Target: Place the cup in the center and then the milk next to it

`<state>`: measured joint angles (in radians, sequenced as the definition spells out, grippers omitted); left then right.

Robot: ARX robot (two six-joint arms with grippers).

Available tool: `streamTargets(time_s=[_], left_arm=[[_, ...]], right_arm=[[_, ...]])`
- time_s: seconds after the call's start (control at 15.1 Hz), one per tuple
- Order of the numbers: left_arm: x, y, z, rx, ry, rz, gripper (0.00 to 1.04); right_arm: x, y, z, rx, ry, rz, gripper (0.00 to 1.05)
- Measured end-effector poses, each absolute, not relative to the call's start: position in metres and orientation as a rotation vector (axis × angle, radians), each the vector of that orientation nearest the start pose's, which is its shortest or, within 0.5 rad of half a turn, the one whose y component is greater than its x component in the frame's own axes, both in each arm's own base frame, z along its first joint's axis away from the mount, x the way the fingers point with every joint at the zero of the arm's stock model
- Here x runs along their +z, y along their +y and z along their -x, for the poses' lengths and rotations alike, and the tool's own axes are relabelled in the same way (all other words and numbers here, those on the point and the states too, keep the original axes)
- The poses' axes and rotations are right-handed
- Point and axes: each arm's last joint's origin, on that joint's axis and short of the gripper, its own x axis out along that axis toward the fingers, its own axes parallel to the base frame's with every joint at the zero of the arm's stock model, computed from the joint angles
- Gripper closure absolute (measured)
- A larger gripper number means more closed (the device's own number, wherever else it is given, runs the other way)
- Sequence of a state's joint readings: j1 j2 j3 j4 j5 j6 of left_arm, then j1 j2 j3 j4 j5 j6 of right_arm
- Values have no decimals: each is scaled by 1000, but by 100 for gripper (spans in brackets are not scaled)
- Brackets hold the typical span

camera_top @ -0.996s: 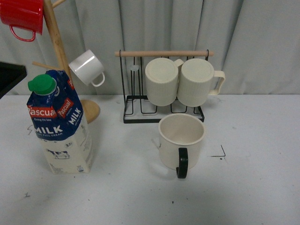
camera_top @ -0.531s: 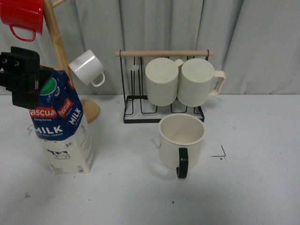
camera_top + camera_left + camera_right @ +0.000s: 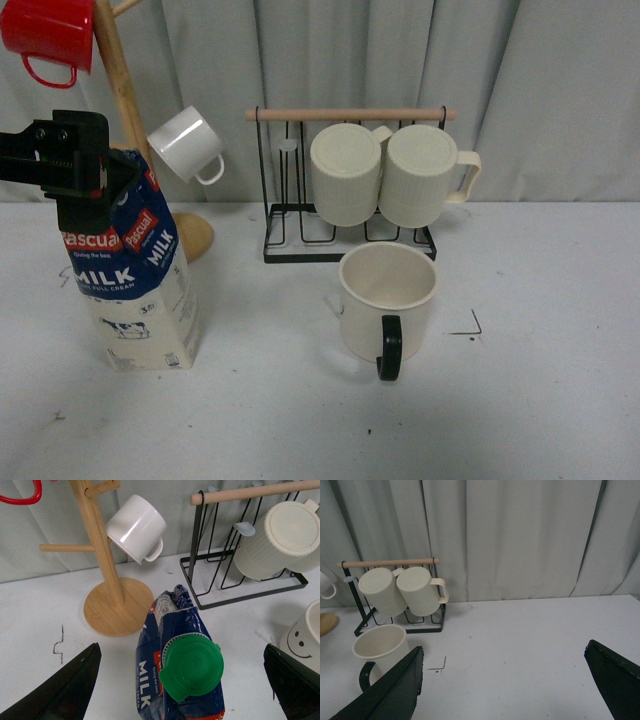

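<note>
So the left gripper (image 3: pixel 92 185) has slid right since half a second ago, now hiding the green cap (image 3: pixel 192 665) of the tall blue-and-white milk carton (image 3: pixel 135 290), which hasn't budged on the table (image 3: pixel 260 400) at its left. Arm comes in from the left edge, fingers (image 3: pixel 65 685) spread wide either side of the cap. The wide cream mug with black handle (image 3: pixel 385 300) sits mid-table. The right gripper (image 3: pixel 502 647) is splayed open too, empty.
</note>
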<state>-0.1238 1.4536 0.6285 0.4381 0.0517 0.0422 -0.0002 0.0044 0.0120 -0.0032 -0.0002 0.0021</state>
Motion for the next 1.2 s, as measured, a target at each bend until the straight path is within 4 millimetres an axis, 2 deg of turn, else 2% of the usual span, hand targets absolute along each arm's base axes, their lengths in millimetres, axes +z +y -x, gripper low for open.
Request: streamTargets(time_s=[0.27,0.4,0.6,0.66,0.73,0.8,0.86,1.06,1.2], left_arm=[[186,-39,-289,-176,397,-40,7],[173,-46,-293,-170,430,-48,7],[148,-46,-305,-65,456,-91,7],[134,-50,-310,-12,448,-113,17],[128,-56,-314,-20,443,-117,49],[128,-59,-315,-23,444,-111,76],[134,-59,-316,-13,459,-117,83],[143,-82,-309,-26,459,-148,85],[151,-104,-308,-82,391,-110,87]], right_arm=[[167,0,-97,0,-4,-2,6],[167,0,-97,0,-4,-2,6],[167,0,-97,0,-4,-2,6],[167,0,-97,0,-4,-2,6],[167,0,-97,0,-4,-2,6],[167,0,-97,0,-4,-2,6],[167,0,-97,0,-4,-2,6],[167,0,-97,0,-4,-2,6],[167,0,-97,0,-4,-2,6]])
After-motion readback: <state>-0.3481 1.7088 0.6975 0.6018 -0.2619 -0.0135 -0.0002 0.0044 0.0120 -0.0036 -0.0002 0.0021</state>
